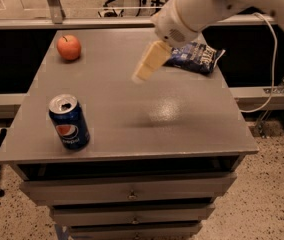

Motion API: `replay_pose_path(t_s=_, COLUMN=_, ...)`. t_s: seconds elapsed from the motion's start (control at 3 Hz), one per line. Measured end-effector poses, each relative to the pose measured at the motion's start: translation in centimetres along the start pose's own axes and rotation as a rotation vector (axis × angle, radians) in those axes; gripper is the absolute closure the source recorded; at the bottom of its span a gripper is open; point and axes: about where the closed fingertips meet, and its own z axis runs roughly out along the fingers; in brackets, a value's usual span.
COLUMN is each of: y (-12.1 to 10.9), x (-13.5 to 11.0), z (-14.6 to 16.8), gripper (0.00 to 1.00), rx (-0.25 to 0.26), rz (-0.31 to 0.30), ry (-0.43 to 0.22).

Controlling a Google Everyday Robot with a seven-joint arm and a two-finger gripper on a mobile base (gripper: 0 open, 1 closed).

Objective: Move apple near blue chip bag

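The apple (69, 47) is small, round and orange-red, and sits at the far left corner of the grey table top (147, 129). The blue chip bag (196, 57) lies flat and crumpled at the far right of the table, partly hidden behind my arm. My gripper (142, 74) is cream-coloured and hangs in the air over the far middle of the table. It is between the apple and the bag, nearer the bag, and touches neither. It holds nothing that I can see.
An upright blue Pepsi can (69, 121) stands near the front left edge. My white arm (202, 9) reaches in from the upper right. Drawers (132, 194) sit under the top. A rail runs behind the table, and a cable (271, 79) hangs at the right.
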Motion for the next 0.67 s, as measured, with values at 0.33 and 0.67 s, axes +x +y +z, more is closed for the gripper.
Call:
replay_pose_path(t_s=0.33, y=-4.6, x=-5.6, z=8.6, gripper=0.0, rx=0.022, rz=0.052, ry=-0.192)
replay_pose_path(t_s=0.67, y=-6.7, x=-8.5, z=13.0, gripper=0.0, rx=0.036, rz=0.084, ry=-0.285)
